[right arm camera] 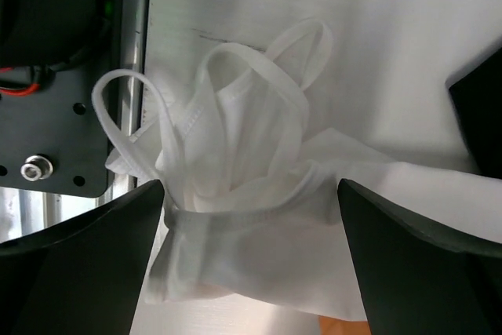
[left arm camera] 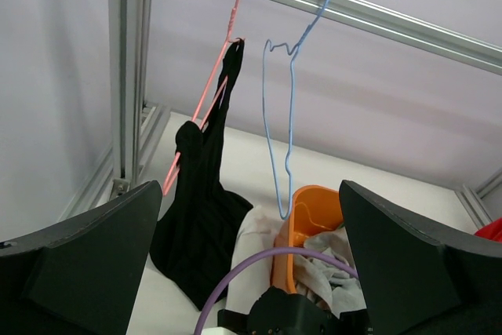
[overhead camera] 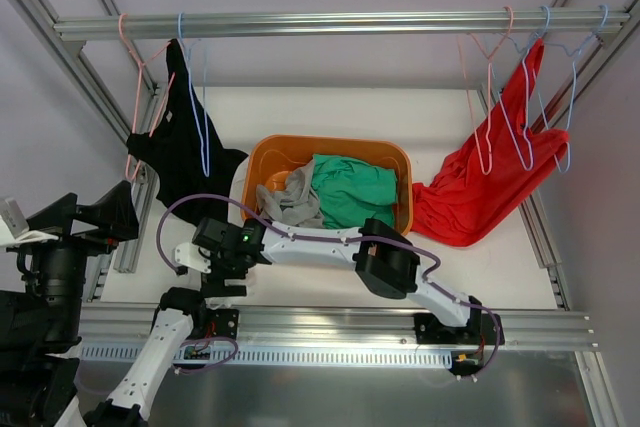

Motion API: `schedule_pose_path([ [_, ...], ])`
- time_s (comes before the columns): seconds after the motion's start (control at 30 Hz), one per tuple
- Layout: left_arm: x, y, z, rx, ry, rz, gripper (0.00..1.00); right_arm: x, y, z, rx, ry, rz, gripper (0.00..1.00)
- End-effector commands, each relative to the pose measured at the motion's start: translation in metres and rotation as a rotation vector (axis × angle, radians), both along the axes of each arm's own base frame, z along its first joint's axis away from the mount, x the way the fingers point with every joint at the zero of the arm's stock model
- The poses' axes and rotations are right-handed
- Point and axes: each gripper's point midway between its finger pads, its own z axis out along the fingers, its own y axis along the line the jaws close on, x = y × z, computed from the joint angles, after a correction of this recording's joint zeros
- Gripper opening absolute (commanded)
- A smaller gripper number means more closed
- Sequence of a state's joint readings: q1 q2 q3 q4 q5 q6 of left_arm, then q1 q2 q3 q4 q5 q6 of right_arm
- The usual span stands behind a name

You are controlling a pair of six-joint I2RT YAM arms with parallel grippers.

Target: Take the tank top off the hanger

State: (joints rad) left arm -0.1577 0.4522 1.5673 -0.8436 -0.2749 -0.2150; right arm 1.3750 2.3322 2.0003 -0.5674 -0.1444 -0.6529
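Note:
A black tank top point(overhead camera: 185, 147) point(left arm camera: 200, 209) hangs by its strap from a pink hanger point(overhead camera: 137, 97) point(left arm camera: 212, 92) at the rail's left end, its lower part resting on the table. A red tank top point(overhead camera: 480, 187) hangs over the hangers at the right end. A white tank top point(right arm camera: 251, 194) point(left arm camera: 255, 233) lies crumpled on the table left of the basket. My right gripper point(overhead camera: 222, 265) point(right arm camera: 251, 186) stands open right above it, holding nothing. My left gripper point(overhead camera: 100, 202) point(left arm camera: 249, 186) is open and empty, high at the left, apart from the black top.
An empty blue hanger point(overhead camera: 200, 117) point(left arm camera: 286, 115) hangs beside the pink one. An orange basket point(overhead camera: 330, 142) point(left arm camera: 302, 209) with grey and green clothes sits mid-table. My right arm stretches across its front. Aluminium frame posts point(left arm camera: 129, 68) stand at the left.

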Motion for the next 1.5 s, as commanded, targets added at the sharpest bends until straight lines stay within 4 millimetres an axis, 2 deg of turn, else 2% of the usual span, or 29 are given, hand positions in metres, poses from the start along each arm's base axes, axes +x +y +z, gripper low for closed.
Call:
schedule_pose_path([
  [0.0, 0.012, -0.008, 0.006, 0.035, -0.001, -0.040, 0.99, 0.002, 0.004, -0.022, -0.037, -0.037, 0.003, 0.99],
  [0.1, 0.011, -0.008, 0.007, 0.039, -0.004, -0.042, 0.99, -0.007, 0.005, -0.032, -0.045, 0.009, 0.034, 0.95],
  [0.13, 0.010, -0.008, 0.008, 0.040, -0.010, -0.042, 0.99, -0.011, 0.006, -0.034, -0.045, 0.031, 0.046, 0.87],
  [0.2, 0.006, -0.007, 0.010, 0.036, -0.022, -0.036, 0.99, -0.015, 0.007, -0.036, -0.041, 0.053, 0.055, 0.80],
  [0.33, -0.009, -0.001, 0.020, 0.014, -0.072, -0.014, 0.99, -0.021, 0.010, -0.039, -0.020, 0.086, 0.060, 0.80],
  [0.4, -0.018, 0.000, 0.028, 0.012, -0.101, -0.020, 0.99, -0.020, 0.012, -0.046, -0.024, 0.086, 0.058, 0.75],
  [0.43, -0.020, -0.001, 0.030, 0.012, -0.107, -0.027, 0.99, -0.020, 0.013, -0.046, -0.023, 0.090, 0.058, 0.64],
  [0.5, -0.024, -0.002, 0.033, 0.017, -0.121, -0.038, 0.99, -0.020, 0.014, -0.047, -0.020, 0.095, 0.055, 0.49],
  [0.53, -0.026, -0.003, 0.034, 0.018, -0.128, -0.042, 0.99, -0.022, 0.014, -0.045, -0.014, 0.110, 0.060, 0.26],
  [0.57, -0.026, -0.003, 0.034, 0.018, -0.128, -0.045, 0.99, -0.021, 0.016, -0.041, -0.003, 0.119, 0.055, 0.09],
  [0.6, -0.027, -0.003, 0.033, 0.018, -0.129, -0.044, 0.99, -0.021, 0.017, -0.036, 0.009, 0.124, 0.051, 0.00],
  [0.7, -0.029, -0.003, 0.033, 0.019, -0.134, -0.045, 0.99, -0.025, 0.023, -0.012, 0.070, 0.150, 0.054, 0.00],
  [0.83, -0.034, -0.002, 0.033, 0.022, -0.145, -0.045, 0.99, -0.032, 0.031, 0.039, 0.198, 0.181, 0.064, 0.00],
  [0.87, -0.034, -0.002, 0.033, 0.023, -0.145, -0.043, 0.99, -0.032, 0.033, 0.061, 0.245, 0.178, 0.058, 0.00],
  [0.93, -0.035, -0.001, 0.033, 0.025, -0.149, -0.041, 0.99, -0.033, 0.035, 0.081, 0.292, 0.177, 0.058, 0.00],
  [0.97, -0.035, -0.001, 0.033, 0.027, -0.148, -0.041, 0.99, -0.034, 0.034, 0.102, 0.330, 0.175, 0.060, 0.00],
  [1.03, -0.035, -0.001, 0.032, 0.029, -0.148, -0.042, 0.99, -0.036, 0.034, 0.123, 0.375, 0.185, 0.054, 0.00],
  [1.13, -0.038, -0.001, 0.033, 0.023, -0.157, -0.043, 0.99, -0.037, 0.029, 0.166, 0.476, 0.181, 0.050, 0.00],
  [1.17, -0.039, -0.001, 0.033, 0.020, -0.159, -0.043, 0.99, -0.038, 0.030, 0.166, 0.480, 0.182, 0.044, 0.00],
  [1.2, -0.040, -0.001, 0.033, 0.017, -0.162, -0.042, 0.99, -0.036, 0.028, 0.184, 0.515, 0.172, 0.039, 0.00],
  [1.27, -0.042, 0.000, 0.035, 0.016, -0.170, -0.039, 0.99, -0.034, 0.026, 0.201, 0.548, 0.151, 0.033, 0.00],
  [1.3, -0.042, 0.000, 0.035, 0.016, -0.170, -0.040, 0.99, -0.031, 0.023, 0.219, 0.581, 0.123, 0.032, 0.00],
  [1.4, -0.039, -0.001, 0.033, 0.018, -0.161, -0.042, 0.99, -0.023, 0.016, 0.250, 0.641, 0.066, 0.016, 0.00],
  [1.43, -0.039, -0.001, 0.032, 0.018, -0.159, -0.042, 0.99, -0.023, 0.009, 0.274, 0.687, 0.041, 0.018, 0.00],
  [1.47, -0.038, -0.001, 0.032, 0.018, -0.156, -0.039, 0.99, -0.021, 0.004, 0.288, 0.716, 0.022, 0.011, 0.00],
])
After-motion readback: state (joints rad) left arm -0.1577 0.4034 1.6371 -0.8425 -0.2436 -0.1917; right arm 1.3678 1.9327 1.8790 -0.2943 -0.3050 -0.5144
